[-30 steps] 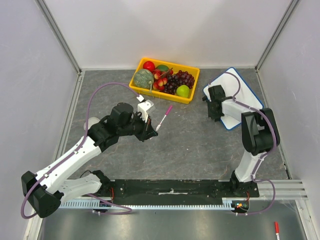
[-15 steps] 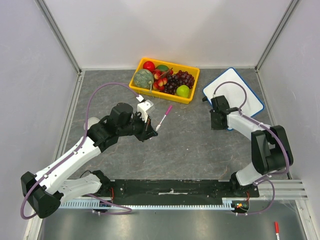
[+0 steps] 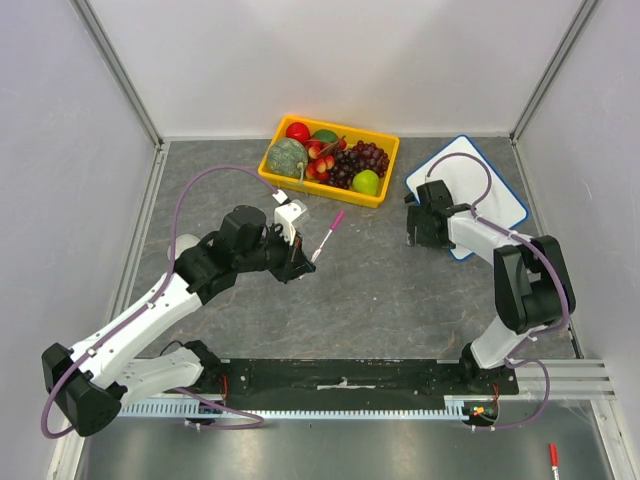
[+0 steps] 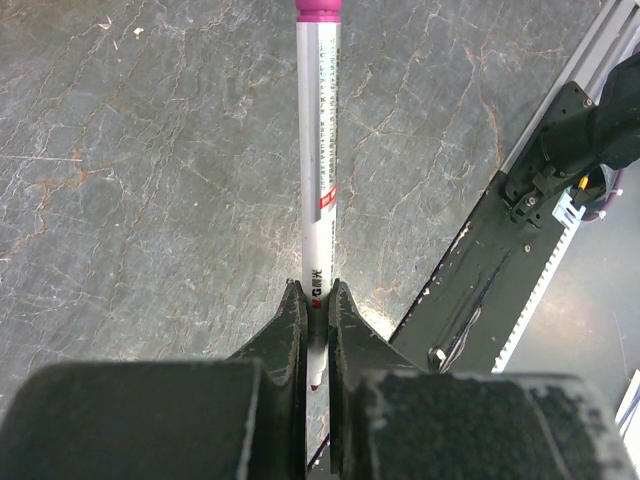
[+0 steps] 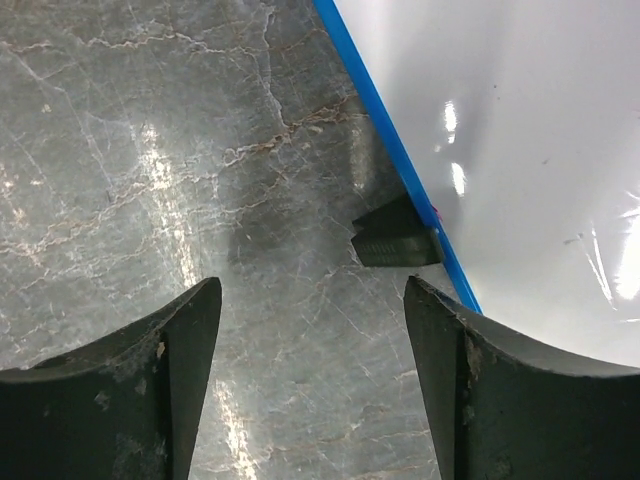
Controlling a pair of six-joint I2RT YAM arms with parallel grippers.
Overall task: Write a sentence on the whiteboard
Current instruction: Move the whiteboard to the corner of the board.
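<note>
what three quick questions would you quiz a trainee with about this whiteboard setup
1. True or false: the left fingers are shut on the marker.
2. The right fingers are: A) open, at the blue rim of the whiteboard; B) shut on that rim; C) shut on a piece of fruit.
3. Does any writing show on the whiteboard?

Key: 1 true. 2 A. 3 No, none on the part in view.
</note>
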